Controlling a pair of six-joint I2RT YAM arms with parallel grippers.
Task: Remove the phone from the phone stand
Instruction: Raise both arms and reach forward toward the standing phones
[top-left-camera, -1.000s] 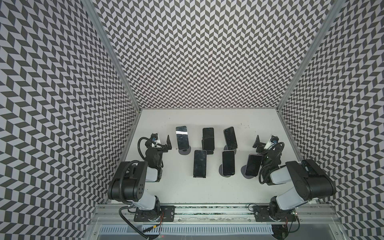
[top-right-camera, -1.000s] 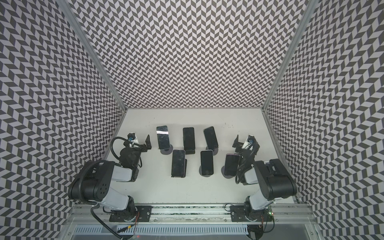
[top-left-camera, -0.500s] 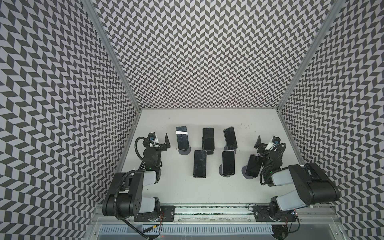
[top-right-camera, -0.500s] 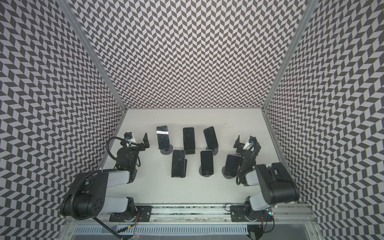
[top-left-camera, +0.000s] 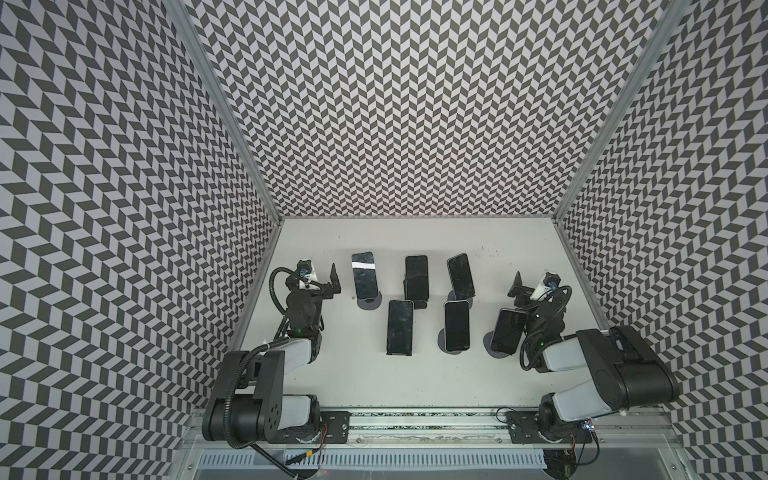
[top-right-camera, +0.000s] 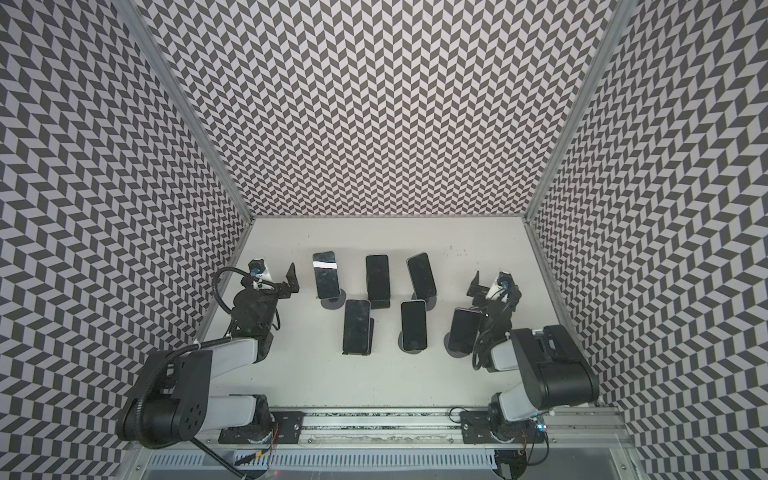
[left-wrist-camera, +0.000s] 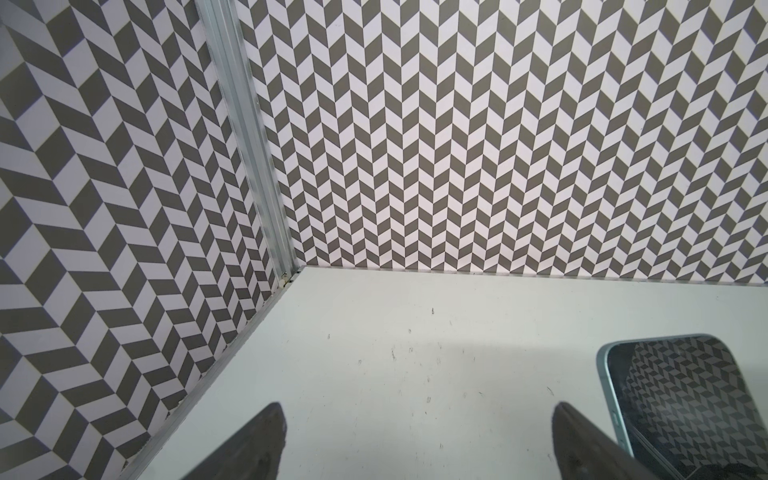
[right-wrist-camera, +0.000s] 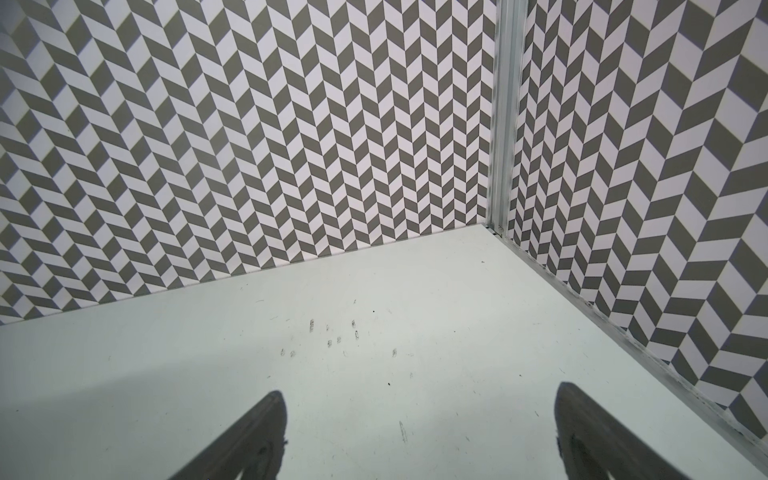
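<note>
Left wrist view: scuffed white tabletop (left-wrist-camera: 415, 332) w/ chevron walls (left-wrist-camera: 457, 145), left gripper (left-wrist-camera: 417, 415) spread; right wrist: right gripper (right-wrist-camera: 419, 395) spread too.

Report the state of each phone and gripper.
Back-left glossy black phone with white glare stripe: propped up, not gripped.
Back-middle black phone: propped up, not gripped.
Back-right black phone: propped up, not gripped.
Front-left black phone: propped up, not gripped.
Front-middle black phone: propped up, not gripped.
Front-right black phone: propped up, not gripped.
Left gripper: fingers open, empty.
Right gripper: fingers open, empty.
</note>
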